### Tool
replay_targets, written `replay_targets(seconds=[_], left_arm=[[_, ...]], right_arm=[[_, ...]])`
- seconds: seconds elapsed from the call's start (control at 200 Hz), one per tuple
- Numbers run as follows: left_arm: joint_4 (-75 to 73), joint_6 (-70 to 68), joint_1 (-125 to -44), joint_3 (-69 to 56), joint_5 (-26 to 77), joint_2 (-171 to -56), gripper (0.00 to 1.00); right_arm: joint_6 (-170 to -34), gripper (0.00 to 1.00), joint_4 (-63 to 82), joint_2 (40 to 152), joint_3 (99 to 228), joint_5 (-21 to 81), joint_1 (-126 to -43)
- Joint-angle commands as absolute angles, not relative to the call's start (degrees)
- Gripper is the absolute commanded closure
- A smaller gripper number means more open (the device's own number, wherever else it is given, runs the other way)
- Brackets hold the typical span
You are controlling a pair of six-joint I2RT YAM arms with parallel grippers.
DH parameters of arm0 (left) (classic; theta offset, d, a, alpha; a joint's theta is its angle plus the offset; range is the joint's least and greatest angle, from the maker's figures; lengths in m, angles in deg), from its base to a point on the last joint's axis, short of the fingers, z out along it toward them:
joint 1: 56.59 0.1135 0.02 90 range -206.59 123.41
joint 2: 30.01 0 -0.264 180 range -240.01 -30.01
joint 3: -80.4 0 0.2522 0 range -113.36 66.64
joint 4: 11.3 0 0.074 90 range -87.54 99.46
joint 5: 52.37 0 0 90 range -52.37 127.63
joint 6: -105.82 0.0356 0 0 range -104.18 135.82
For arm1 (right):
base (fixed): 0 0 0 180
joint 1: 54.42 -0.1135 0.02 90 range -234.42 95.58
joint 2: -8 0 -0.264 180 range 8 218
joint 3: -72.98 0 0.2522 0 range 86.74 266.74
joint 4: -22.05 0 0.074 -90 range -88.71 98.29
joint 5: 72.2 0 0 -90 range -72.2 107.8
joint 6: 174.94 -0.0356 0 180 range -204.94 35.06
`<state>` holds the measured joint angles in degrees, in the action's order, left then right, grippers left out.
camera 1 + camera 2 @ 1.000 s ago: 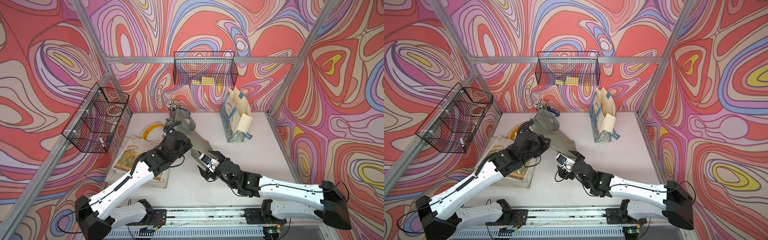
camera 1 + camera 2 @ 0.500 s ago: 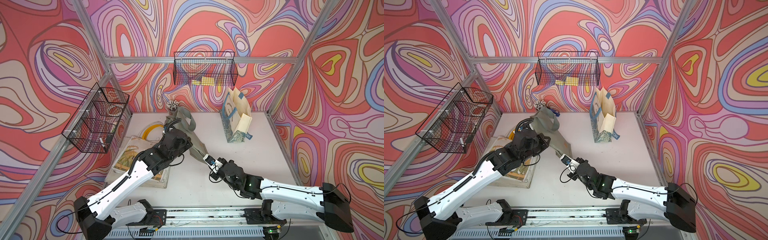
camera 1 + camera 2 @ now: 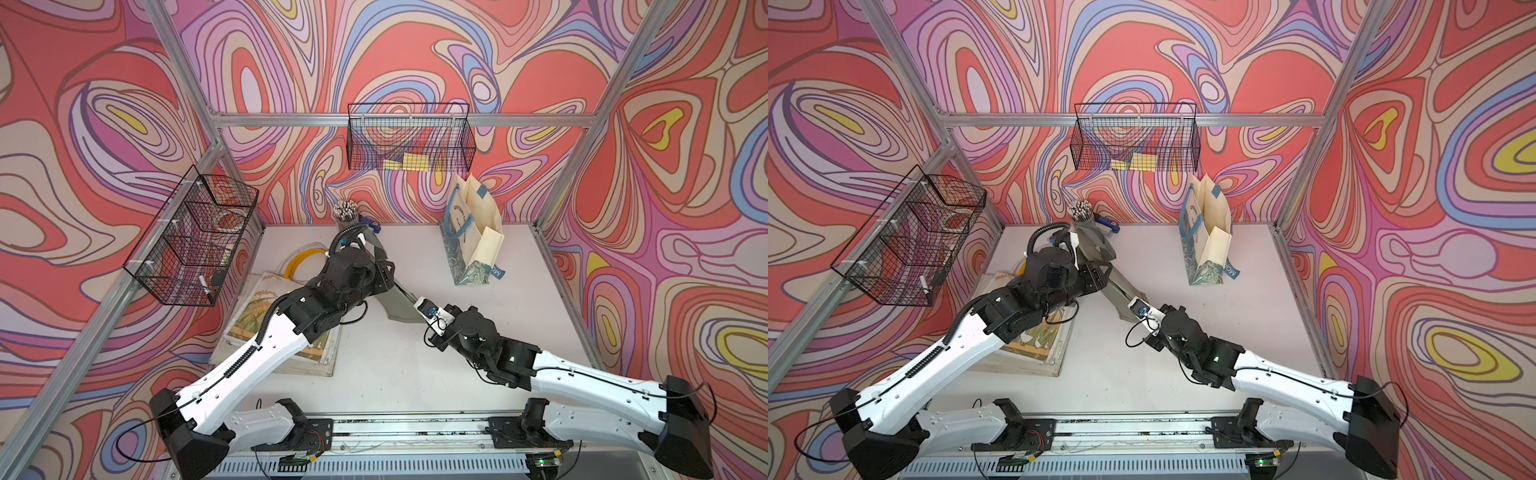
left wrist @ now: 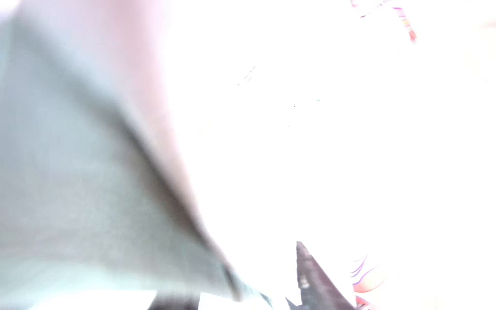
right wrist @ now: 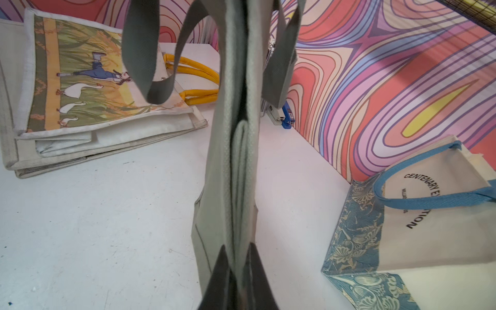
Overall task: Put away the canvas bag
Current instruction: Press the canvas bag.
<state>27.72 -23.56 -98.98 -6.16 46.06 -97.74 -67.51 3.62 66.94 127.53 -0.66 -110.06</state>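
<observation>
The right gripper (image 5: 237, 257) is pinching the near end of the grey-green canvas bag (image 5: 230, 161). Its two dark fingers (image 5: 218, 271) are pressing tight on the folded cloth. The bag is folded flat and thin, and it is stretching in a long line over the middle of the white table (image 3: 415, 374). In both top views its long side is running on a slant, from the right gripper up toward the back wall and the cup of pencils (image 3: 345, 210). Its handles (image 5: 139, 53) are at the far end, pointing at the back wall.

The left gripper (image 3: 384, 272) is sitting against the bag partway along. The left wrist view is too bright and blurry, so I cannot tell if its fingers are spread or pinching.

A flat tote with geese (image 3: 249, 309) is lying to the left of the bag. A cream tote with blue handles (image 3: 478, 237) is standing well apart on the right.
</observation>
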Motion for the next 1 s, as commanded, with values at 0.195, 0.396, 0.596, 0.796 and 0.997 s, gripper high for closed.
replay_targets(seconds=[0.195,0.396,0.596,0.796,0.997], left_arm=[[29.6,30.3,-99.0,-12.0,33.5,-93.2,0.22],[36.3,53.2,-99.0,-10.7,20.0,-91.2,0.24],[38.4,66.0,-99.1,-10.1,16.5,-90.8,0.21],[38.2,72.4,-100.2,-10.2,14.6,-94.5,0.19],[40.2,74.0,-101.6,-12.6,13.7,-99.7,0.19]], right_arm=[[-64.1,1.0,-18.0,63.8,140.4,7.1,-105.6],[-63.6,1.0,-26.8,65.3,146.5,11.1,-103.4],[-62.5,1.0,-33.1,66.6,151.5,14.3,-102.7],[-60.9,1.0,-37.3,68.1,155.7,15.2,-102.5],[-60.2,1.0,-39.5,69.3,158.6,15.7,-102.5]])
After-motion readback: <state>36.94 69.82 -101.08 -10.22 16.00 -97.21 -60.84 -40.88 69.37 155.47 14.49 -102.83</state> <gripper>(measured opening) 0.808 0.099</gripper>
